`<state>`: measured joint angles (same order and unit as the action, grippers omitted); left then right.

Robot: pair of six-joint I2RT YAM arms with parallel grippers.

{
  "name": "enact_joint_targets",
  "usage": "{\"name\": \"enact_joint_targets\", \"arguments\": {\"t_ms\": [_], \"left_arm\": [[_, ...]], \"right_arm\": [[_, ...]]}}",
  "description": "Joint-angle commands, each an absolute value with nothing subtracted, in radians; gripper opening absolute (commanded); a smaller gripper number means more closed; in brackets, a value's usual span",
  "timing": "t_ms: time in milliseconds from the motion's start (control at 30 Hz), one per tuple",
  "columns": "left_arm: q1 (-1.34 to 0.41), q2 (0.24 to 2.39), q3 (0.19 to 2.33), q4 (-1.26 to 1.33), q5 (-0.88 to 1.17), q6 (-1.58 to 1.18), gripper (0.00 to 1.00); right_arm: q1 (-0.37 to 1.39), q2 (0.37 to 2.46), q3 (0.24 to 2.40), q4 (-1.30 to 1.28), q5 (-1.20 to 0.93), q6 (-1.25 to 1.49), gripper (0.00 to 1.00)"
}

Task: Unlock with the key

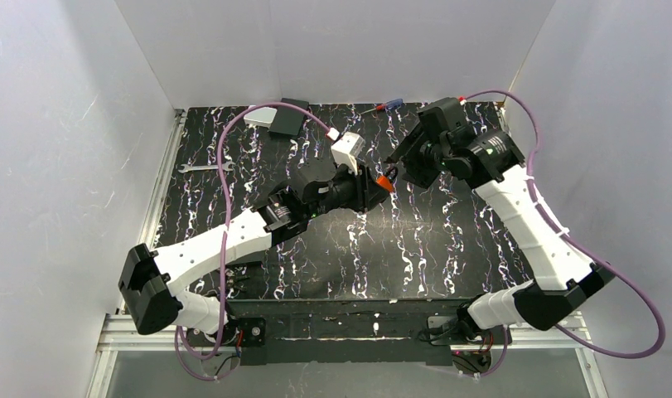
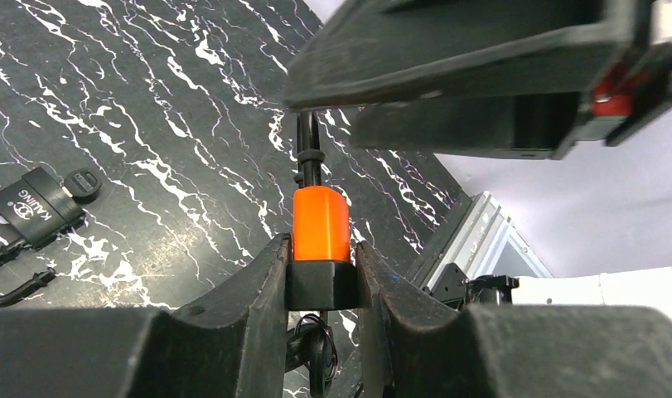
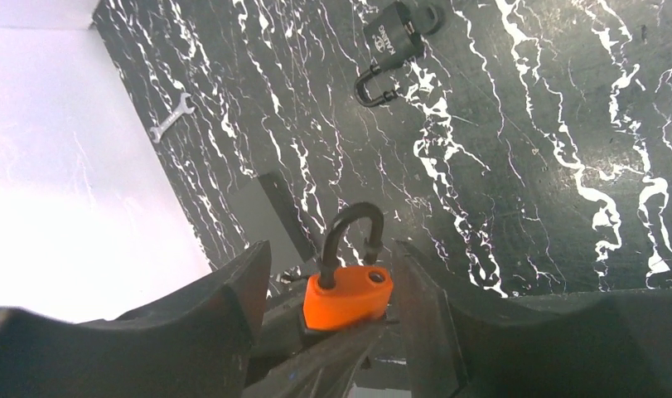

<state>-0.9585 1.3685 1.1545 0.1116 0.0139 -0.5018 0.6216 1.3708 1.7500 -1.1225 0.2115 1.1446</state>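
Toward the left edge of the overhead view: silver wrench [image 1: 201, 167] flat on the black marbled table [image 1: 448, 249], well apart from both arms. Further right, at the back edge: dark flat box [image 1: 286, 118] with a pale block [image 1: 259, 118] touching its left side, then a small screwdriver [image 1: 382, 106] with red and blue on it. At centre: left gripper [image 1: 379, 184] clenched on the orange padlock [image 1: 386, 182], held above the table. Just right of it: right gripper [image 1: 397, 162], tips pointed at that same padlock.

Left wrist view, lower left: black padlock [image 2: 30, 207] lying flat, shackle swung open; the key [image 2: 82, 183] at the end opposite the shackle, dark round head touching the body, blade out of sight. Centre: left fingers [image 2: 258, 290] pressed on the black lower part of the orange padlock, shackle pointing up.

Right wrist view, centre: right fingers [image 3: 233, 290] spread, one on each side of the orange body, clear gap on the left side, nothing grasped. One leg of the orange shackle free. Top, right of centre: black padlock and key on the table.
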Motion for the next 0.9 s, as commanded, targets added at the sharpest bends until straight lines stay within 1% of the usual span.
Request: {"name": "enact_joint_targets", "arguments": {"t_ms": [0,100,133,267,333,433,500,567,633,733,800,867], "left_arm": [[-0.958,1.309,1.173,0.163,0.043,-0.486,0.0],[-0.959,1.307,1.178,0.163,0.046,-0.485,0.0],[-0.958,1.306,1.181,0.163,0.048,-0.485,0.0],[-0.959,1.302,1.188,0.163,0.053,-0.485,0.0],[-0.959,1.299,1.188,0.163,0.056,-0.484,0.0],[-0.959,1.291,1.185,0.163,0.061,-0.49,0.0],[-0.959,1.284,1.181,0.163,0.065,-0.497,0.0],[-0.959,1.275,1.174,0.163,0.066,-0.512,0.0],[-0.96,1.263,1.167,0.163,0.06,-0.542,0.0],[-0.958,1.239,1.152,0.163,0.045,-0.598,0.0],[-0.958,1.212,1.131,0.163,0.021,-0.648,0.0],[-0.956,1.188,1.099,0.164,-0.021,-0.718,0.0]], "right_arm": [[0.616,1.398,1.74,-1.108,0.165,1.131,0.64],[0.615,1.414,1.728,-1.111,0.139,1.128,0.64],[0.615,1.418,1.718,-1.106,0.131,1.125,0.61],[0.615,1.424,1.696,-1.089,0.109,1.119,0.5],[0.615,1.431,1.692,-1.083,0.104,1.116,0.4],[0.614,1.436,1.688,-1.074,0.099,1.108,0.28],[0.614,1.437,1.685,-1.059,0.092,1.101,0.24],[0.614,1.437,1.679,-1.029,0.077,1.09,0.22],[0.614,1.429,1.664,-0.97,0.053,1.066,0.17],[0.613,1.395,1.611,-0.859,0.029,1.015,0.03],[0.613,1.349,1.542,-0.744,0.009,0.974,0.01],[0.614,1.285,1.421,-0.593,-0.056,0.938,0.01]]}}
